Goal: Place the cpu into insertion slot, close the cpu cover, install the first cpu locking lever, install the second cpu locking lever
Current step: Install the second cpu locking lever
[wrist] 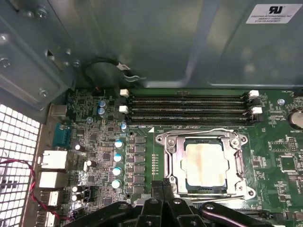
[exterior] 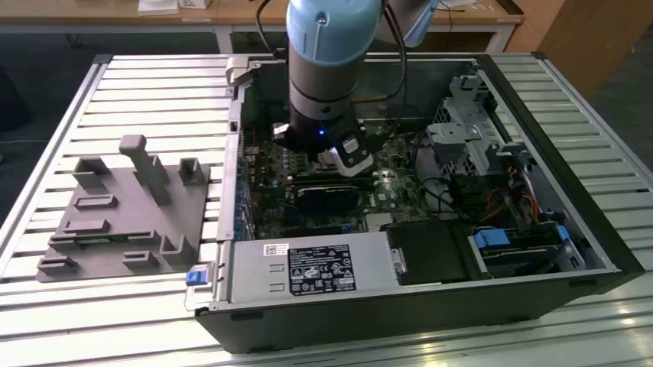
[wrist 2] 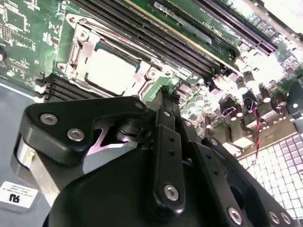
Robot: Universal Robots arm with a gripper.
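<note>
The cpu (wrist: 204, 163) lies flat in its socket on the green motherboard, its pale silvery top showing in both wrist views (wrist 2: 111, 71). The cpu cover (wrist: 176, 156) is down around it as a thin metal frame (wrist 2: 142, 71). A wire locking lever (wrist: 213, 131) runs along the socket's side nearest the memory slots, and another (wrist: 213, 193) along the opposite side. My gripper (wrist: 163, 185) hangs just beside the socket's edge, fingers together and holding nothing (wrist 2: 165, 92). In the exterior view the gripper (exterior: 352, 157) reaches down into the open computer case.
Memory slots (wrist: 189, 109) run alongside the socket. A black graphics card (exterior: 326, 195) sits near the gripper. The case walls (exterior: 408, 306), a power supply (exterior: 306, 269) and a drive cage (exterior: 469, 130) close in around. A grey fixture (exterior: 122, 206) stands on the slatted table at the exterior view's left.
</note>
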